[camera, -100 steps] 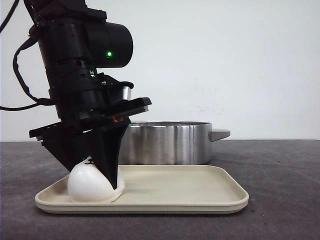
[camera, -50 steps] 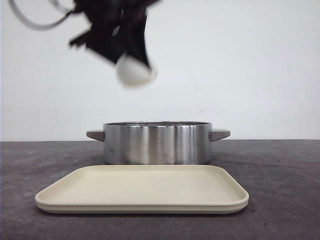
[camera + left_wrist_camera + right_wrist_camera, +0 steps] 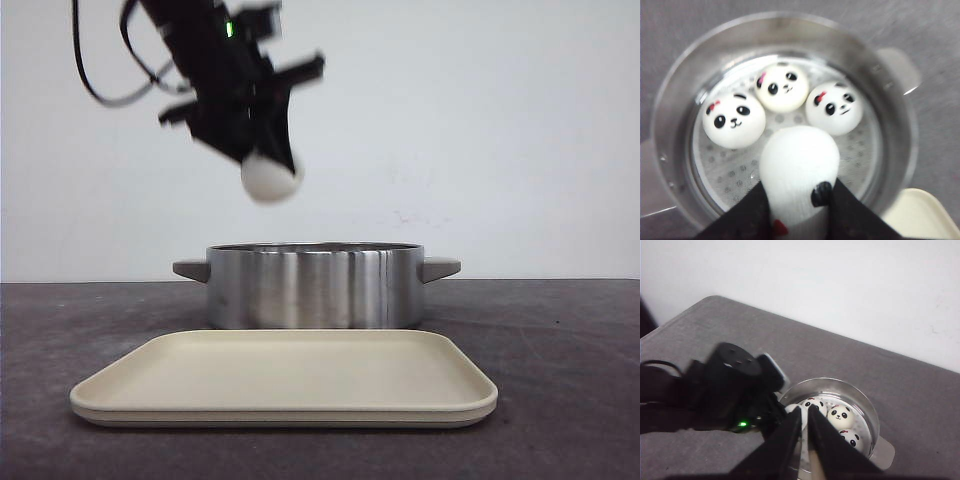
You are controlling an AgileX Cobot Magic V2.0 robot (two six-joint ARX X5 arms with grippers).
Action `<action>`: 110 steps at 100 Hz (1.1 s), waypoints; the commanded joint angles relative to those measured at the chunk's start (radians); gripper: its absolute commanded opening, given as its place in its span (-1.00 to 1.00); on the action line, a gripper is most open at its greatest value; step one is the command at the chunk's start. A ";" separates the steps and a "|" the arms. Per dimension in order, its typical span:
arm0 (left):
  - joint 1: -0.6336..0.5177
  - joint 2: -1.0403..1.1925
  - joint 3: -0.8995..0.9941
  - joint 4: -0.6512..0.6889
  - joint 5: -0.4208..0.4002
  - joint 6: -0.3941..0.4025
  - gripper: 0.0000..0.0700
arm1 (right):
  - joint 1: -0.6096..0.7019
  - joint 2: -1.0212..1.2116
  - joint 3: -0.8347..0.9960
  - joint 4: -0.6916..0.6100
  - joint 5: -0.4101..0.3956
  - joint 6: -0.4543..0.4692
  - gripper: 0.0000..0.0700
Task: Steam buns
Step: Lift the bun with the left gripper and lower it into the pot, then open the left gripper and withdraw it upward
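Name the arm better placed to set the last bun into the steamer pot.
Left. Its gripper already grips the fourth bun above the pot, where three buns sit. The right gripper holds nothing, jaws nearly closed.

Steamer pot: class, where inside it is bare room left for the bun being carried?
In the pot, three buns crowd one side of the perforated tray. The bare patch lies between them and the opposite wall, under the fourth bun held by the left gripper.

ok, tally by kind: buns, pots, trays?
Buns: 4. Three in the pot at, and one held above it by the left gripper.
Pots: 1.
Trays: 1.
Total: 6.
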State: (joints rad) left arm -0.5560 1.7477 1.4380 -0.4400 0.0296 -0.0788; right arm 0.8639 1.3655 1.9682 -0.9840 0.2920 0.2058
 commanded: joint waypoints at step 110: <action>0.000 0.168 0.196 -0.086 0.048 -0.126 0.57 | 0.011 0.009 0.011 -0.060 0.041 -0.023 -0.96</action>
State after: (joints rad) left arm -0.5518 1.9251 1.5749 -0.4931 0.0822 -0.2016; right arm 0.8639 1.3655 1.9675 -1.0409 0.3069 0.2028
